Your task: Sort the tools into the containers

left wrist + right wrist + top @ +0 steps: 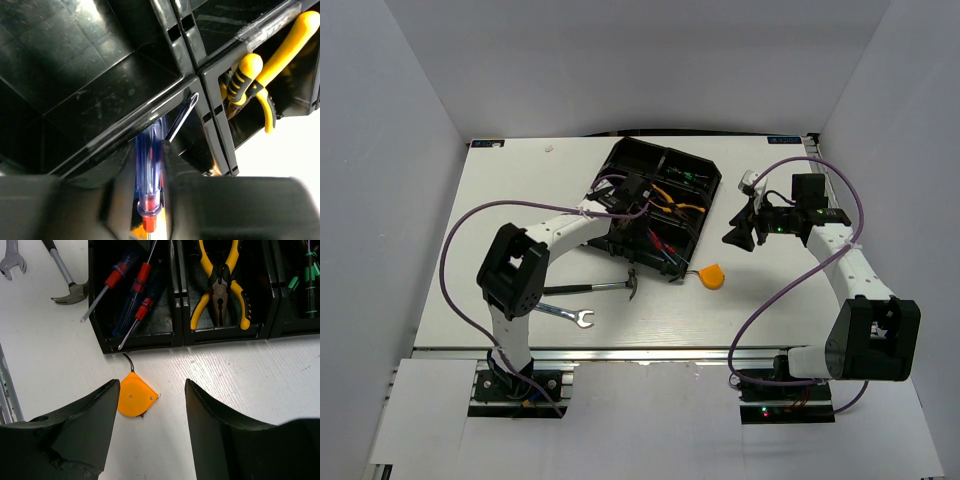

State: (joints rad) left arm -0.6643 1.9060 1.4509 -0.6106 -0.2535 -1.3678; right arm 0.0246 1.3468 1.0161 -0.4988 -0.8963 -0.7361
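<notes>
Left wrist: blue screwdriver [149,167] pinched in left gripper [150,202], tip pointing away from tray [100,95] divider.

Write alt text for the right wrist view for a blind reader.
The open right gripper hovers above a white table, an orange tape measure lying just ahead of it, outside the black tray. Separate tray compartments hold red-and-blue screwdrivers and yellow-handled pliers; a hammer and a wrench lie on the table at upper left.

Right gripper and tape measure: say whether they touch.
Apart. The top view shows bare table between right gripper and tape measure.
</notes>
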